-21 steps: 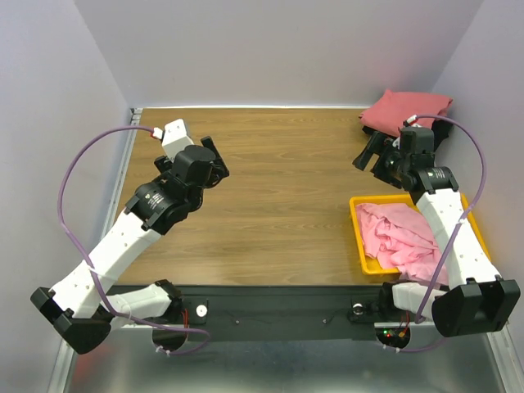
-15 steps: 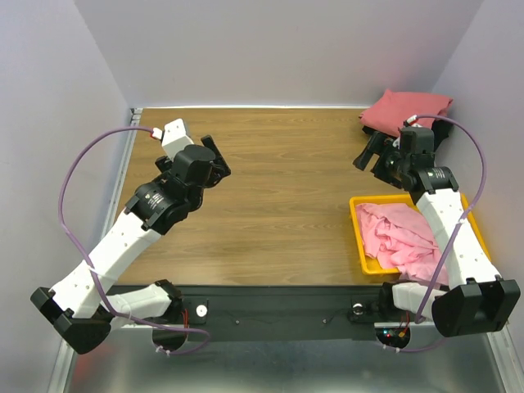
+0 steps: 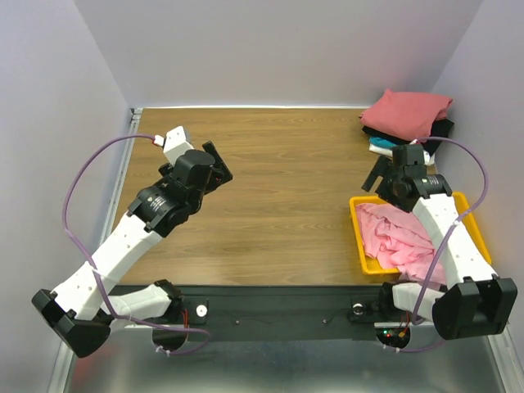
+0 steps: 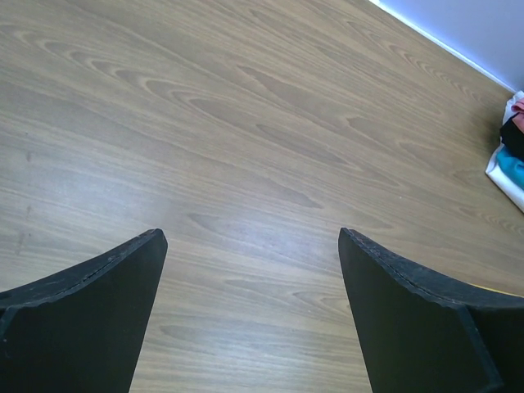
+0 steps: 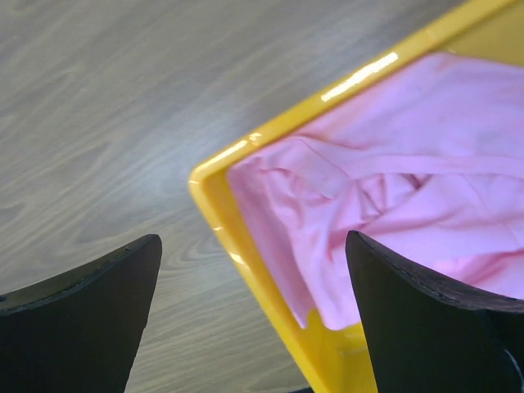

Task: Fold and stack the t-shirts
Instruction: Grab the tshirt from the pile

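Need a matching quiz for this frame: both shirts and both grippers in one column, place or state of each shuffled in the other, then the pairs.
Column 1
1. light pink t-shirt
2. dusty red t-shirt
3. left gripper
4. right gripper

Column 2
A. fingers open, above bare table
B. folded, at the far right corner of the table
C. crumpled inside the yellow tray
D. fingers open, above a corner of the yellow tray

Pairs: 1-C, 2-B, 3-A, 4-D
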Motion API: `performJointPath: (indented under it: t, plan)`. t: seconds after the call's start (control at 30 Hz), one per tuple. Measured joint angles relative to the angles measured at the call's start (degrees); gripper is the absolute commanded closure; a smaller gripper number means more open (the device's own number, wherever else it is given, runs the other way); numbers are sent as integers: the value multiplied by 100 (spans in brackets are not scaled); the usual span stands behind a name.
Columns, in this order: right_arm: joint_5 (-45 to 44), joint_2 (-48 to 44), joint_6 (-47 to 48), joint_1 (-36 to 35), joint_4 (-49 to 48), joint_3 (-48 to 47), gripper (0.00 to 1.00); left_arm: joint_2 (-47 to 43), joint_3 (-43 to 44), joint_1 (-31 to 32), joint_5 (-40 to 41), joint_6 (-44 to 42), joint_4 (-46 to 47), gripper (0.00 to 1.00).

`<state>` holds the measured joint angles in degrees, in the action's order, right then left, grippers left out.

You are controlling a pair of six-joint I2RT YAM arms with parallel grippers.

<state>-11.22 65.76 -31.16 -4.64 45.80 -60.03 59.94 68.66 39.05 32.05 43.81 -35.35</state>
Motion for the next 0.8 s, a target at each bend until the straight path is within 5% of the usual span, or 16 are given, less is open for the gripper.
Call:
performJointPath:
  t: [0.8]
  plan:
    - [131,1115,-260,734,138,1329,1,-155,-352,-310,-321,-9,136,1]
